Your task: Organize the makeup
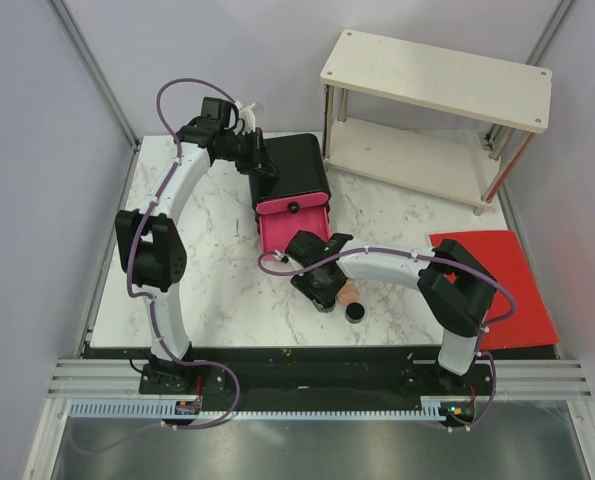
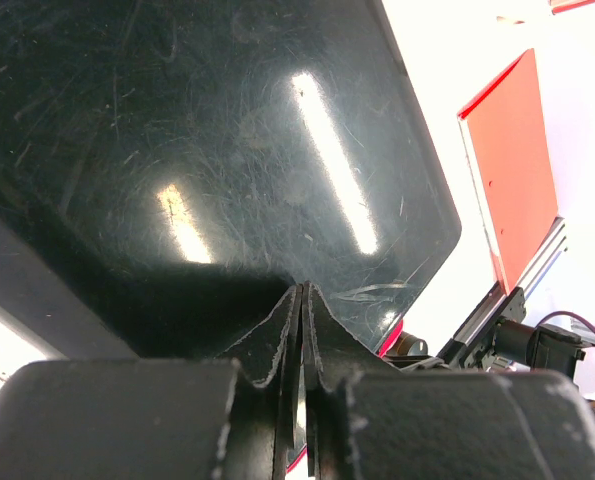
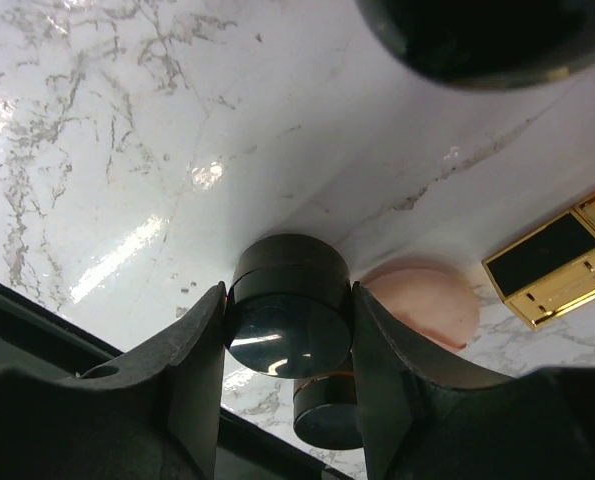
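Observation:
My right gripper (image 1: 324,287) (image 3: 289,320) is shut on a round black jar (image 3: 289,315), held between both fingers just in front of the open pink drawer (image 1: 293,226). A second round black jar (image 1: 356,312) (image 3: 327,415) stands on the marble beside it. A peach puff (image 1: 349,292) (image 3: 422,300) lies next to them. A gold-and-black case (image 3: 559,265) lies to the right in the right wrist view. My left gripper (image 1: 262,160) (image 2: 304,295) is shut and rests at the top of the black drawer box (image 1: 295,165) (image 2: 227,130). The other cosmetics are out of view.
A white two-level shelf (image 1: 437,80) stands at the back right. A red mat (image 1: 502,285) (image 2: 512,160) lies at the right edge. A dark round object (image 3: 487,40) shows at the top of the right wrist view. The marble table (image 1: 207,290) has a black front edge.

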You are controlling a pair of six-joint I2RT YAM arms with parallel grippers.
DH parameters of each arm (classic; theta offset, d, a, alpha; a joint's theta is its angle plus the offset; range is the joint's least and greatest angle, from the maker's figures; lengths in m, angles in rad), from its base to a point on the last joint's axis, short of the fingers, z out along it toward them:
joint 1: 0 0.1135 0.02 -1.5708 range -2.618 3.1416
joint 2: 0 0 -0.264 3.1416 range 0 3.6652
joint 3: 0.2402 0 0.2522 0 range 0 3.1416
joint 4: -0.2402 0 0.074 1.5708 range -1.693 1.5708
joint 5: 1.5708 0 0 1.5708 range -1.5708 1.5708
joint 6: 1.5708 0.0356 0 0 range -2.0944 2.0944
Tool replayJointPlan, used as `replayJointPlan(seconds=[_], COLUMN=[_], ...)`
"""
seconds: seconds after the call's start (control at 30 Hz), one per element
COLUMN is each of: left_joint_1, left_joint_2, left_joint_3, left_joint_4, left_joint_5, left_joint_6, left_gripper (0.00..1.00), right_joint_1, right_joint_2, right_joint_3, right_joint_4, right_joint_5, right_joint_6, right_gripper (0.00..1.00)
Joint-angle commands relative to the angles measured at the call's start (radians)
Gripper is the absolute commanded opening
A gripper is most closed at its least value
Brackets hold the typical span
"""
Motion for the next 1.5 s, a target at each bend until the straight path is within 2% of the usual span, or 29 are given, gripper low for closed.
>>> replayJointPlan(seconds=[0.0,0.27,0.43,0.77,1.17,1.33,1.43,1.47], left_joint_1=[-0.002,0.000,-0.002,-0.002,0.000,0.000,-0.002,-0.002], left_joint_2=[0.136,0.144,0.147,0.147,0.152,0.153,0.150,0.152], left_joint_3=[-0.088,-0.074,-0.071,-0.068,-0.048,-0.051,-0.050,-0.050], left_joint_4=[-0.219,-0.219,-0.219,-0.219,-0.224,-0.229,-0.229,-0.227], left_joint_5=[-0.227,-0.218,-0.218,-0.212,-0.196,-0.198,-0.199,-0.199], left_joint_6=[0.090,0.088,0.088,0.080,0.088,0.094,0.093,0.090], left_gripper=[0.09,0.09,0.09,0.09,0.09,0.09,0.09,0.09], right_joint_1=[0.004,0.005,0.002,-0.016,-0.062,-0.071,-0.071,-0.071], right_joint_2=[-0.087,-0.173,-0.170,0.080,0.313,0.350,0.350,0.349], right_joint_3=[0.051,0.081,0.228,0.582,0.809,0.826,0.793,0.777], right_joint_4=[-0.074,-0.122,-0.116,-0.087,-0.028,-0.031,-0.030,-0.030], right_joint_5=[0.032,0.057,0.147,0.137,0.138,0.100,0.092,0.091], right_joint_6=[-0.003,-0.042,-0.066,-0.097,-0.073,-0.069,-0.066,-0.065], right_gripper=[0.05,0.05,0.05,0.06,0.07,0.09,0.14,0.18])
